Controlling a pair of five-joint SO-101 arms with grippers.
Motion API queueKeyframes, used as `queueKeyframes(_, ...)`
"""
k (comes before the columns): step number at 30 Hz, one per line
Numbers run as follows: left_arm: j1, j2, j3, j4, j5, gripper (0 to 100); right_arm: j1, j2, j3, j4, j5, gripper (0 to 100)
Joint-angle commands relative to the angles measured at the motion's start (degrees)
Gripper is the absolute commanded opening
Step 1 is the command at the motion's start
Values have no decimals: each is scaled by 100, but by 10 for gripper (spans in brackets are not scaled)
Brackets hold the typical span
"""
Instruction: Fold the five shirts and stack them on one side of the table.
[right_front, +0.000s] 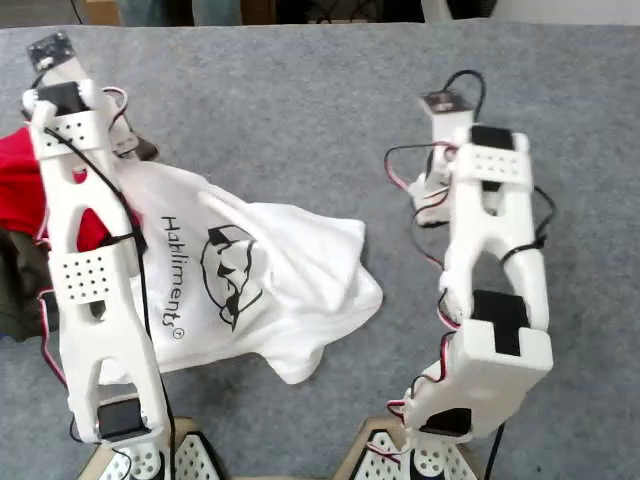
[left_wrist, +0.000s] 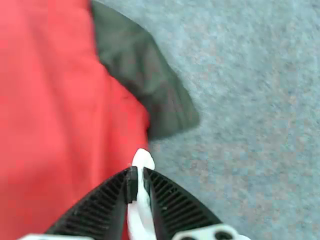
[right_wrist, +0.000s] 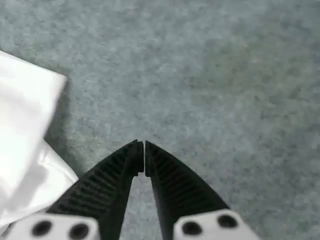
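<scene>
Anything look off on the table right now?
White shirt lies crumpled and unfolded in the middle. Red shirt and a dark shirt are bunched at the edge by the left arm, not neatly stacked.

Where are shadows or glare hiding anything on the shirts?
High view: even light, no glare; the white shirt is bright but its print shows. Left wrist view: red shirt and dark shirt evenly lit. Right wrist view: a soft shadow lies on the grey table cover beside the white shirt's edge.

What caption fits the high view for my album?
Crumpled white shirt on the gray table, red shirt beside it.
</scene>
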Motion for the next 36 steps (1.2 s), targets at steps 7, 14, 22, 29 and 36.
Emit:
queueKeyframes(7, -760, -158, -286, 62, -431, 29, -941, -57, 180, 923, -44, 115)
queueKeyframes(14, -919, -158, 295, 62, -519, 29, -2057, 4, 1156, -26, -44, 198)
queueKeyframes(22, -769, -158, 1349, 62, -712, 29, -2198, 541, 1640, -712, -44, 28)
queueKeyframes(29, -760, -158, 1420, 62, -721, 29, -1284, 523, 1824, -299, 26, 13)
queueKeyframes(36, -611, -141, 1622, 62, -730, 29, 255, -778, 2809, 281, 1204, 13)
